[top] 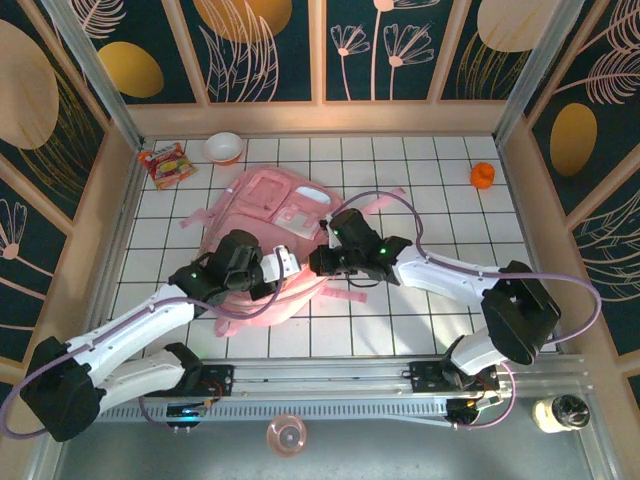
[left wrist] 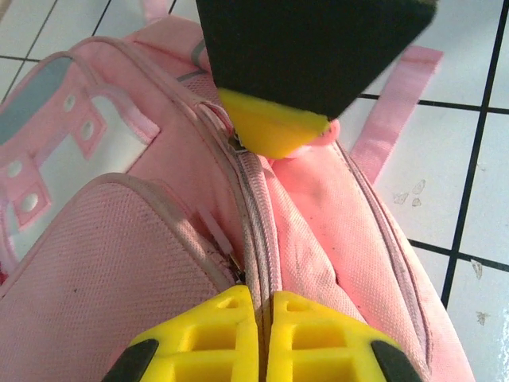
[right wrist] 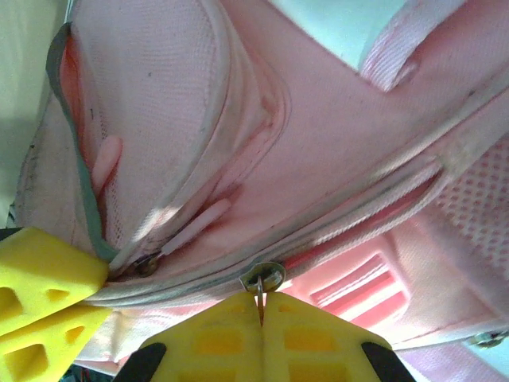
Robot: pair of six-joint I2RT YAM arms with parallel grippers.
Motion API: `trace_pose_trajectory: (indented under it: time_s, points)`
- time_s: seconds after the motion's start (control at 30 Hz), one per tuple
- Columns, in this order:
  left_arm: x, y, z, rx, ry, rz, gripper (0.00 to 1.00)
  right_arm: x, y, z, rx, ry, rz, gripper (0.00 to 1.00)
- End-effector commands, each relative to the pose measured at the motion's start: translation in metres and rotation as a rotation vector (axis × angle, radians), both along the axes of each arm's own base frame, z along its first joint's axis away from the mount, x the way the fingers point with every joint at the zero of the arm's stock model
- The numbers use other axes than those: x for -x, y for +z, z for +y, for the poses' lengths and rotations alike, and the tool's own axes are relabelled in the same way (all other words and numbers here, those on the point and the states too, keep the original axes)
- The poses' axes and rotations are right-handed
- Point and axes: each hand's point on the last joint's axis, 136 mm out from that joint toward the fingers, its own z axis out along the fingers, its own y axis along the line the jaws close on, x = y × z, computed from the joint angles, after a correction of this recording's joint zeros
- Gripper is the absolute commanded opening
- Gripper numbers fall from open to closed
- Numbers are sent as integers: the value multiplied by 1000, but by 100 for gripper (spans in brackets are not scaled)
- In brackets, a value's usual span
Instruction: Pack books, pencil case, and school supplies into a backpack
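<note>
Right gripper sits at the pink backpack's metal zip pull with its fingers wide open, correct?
Not open. The right wrist view shows the right gripper shut on the metal zip pull of the pink backpack, its fingers pressed together on the pull's tab.

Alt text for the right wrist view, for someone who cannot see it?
Right gripper shut on a metal zip pull of the pink backpack, seen close up; the left gripper clamps the bag's edge at lower left.
</note>
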Motion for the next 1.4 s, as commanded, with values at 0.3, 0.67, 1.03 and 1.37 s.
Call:
trace_pose_trajectory:
  time_s: [0.3,0.67,1.03,1.37]
  points:
    - [28,15,-9,61,-168,-11,0,-84,-30,-65,212,-144,-85,0]
    - [-5,56,0,184,60,-119,60,-67,12,-68,115,-101,-163,38]
    - [-4,38,66,-140,41,-113,75,-22,54,-79,-41,-47,-344,46]
    - [-8,-3,71,-347,-138,-140,76,-10,70,-72,-113,21,-482,52]
